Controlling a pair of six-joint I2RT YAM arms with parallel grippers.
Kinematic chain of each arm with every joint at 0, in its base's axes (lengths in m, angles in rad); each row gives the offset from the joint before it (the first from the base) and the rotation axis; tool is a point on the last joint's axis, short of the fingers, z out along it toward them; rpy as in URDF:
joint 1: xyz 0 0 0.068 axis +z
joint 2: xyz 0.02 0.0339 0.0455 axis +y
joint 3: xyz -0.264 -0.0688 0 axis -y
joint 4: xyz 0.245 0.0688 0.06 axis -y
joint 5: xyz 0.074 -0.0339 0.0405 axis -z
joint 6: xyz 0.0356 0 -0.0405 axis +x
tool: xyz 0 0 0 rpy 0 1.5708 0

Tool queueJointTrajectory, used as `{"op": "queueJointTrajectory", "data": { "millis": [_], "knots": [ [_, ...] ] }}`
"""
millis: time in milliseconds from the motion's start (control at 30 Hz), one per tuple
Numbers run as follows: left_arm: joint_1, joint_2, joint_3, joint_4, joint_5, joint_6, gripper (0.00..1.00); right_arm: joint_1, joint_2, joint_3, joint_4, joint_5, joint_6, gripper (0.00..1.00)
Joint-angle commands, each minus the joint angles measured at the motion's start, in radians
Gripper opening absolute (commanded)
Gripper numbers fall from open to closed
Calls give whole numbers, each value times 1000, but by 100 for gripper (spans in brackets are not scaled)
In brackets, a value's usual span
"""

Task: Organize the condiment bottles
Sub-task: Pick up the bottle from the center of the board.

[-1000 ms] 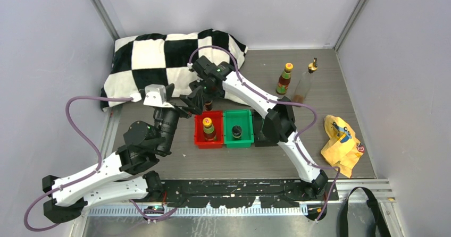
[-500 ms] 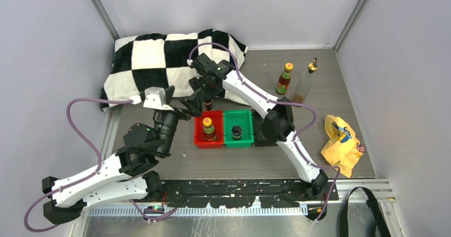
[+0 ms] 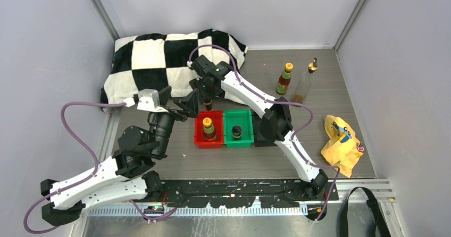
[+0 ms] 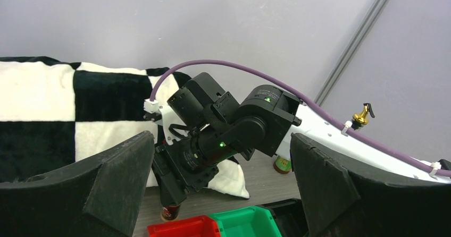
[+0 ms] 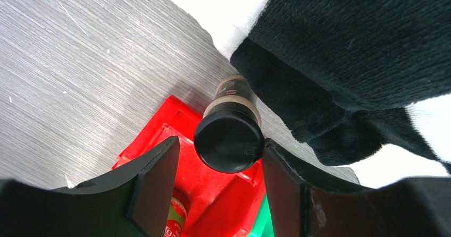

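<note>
A short dark black-capped bottle stands on the table just behind the red tray; in the top view the bottle shows under my right gripper. The right gripper is open around its cap, the right finger touching it and a gap on the left. My left gripper is open and empty, left of the red tray. A reddish-brown orange-capped bottle stands in the red tray and a dark bottle in the green tray. Another reddish-brown bottle and a clear gold-topped bottle stand at the back right.
A black-and-white checkered cloth lies at the back left, close behind the gripped-at bottle. A black tray is mostly hidden by the right arm. A crumpled yellow bag lies at the right edge.
My left arm has barely moved. The right gripper stays over the short dark bottle, shifted very slightly.
</note>
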Motion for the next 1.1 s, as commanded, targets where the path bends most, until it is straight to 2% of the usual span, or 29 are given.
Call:
{"op": "queueJointTrajectory", "data": {
  "millis": [0, 300, 600, 1067],
  "knots": [
    [-3, -10, -4, 62, 4, -14, 100, 3, -6, 49, 11, 11, -9, 62],
    [-4, -9, -4, 64, 7, -16, 100, 2, -8, 48, 6, 23, -5, 49],
    [-3, -2, -4, 63, 7, -20, 100, 1, -19, 30, 9, 40, -7, 31],
    [-4, 17, 6, 50, 0, -24, 100, 1, -133, -80, 88, 54, -11, 10]
  ]
}}
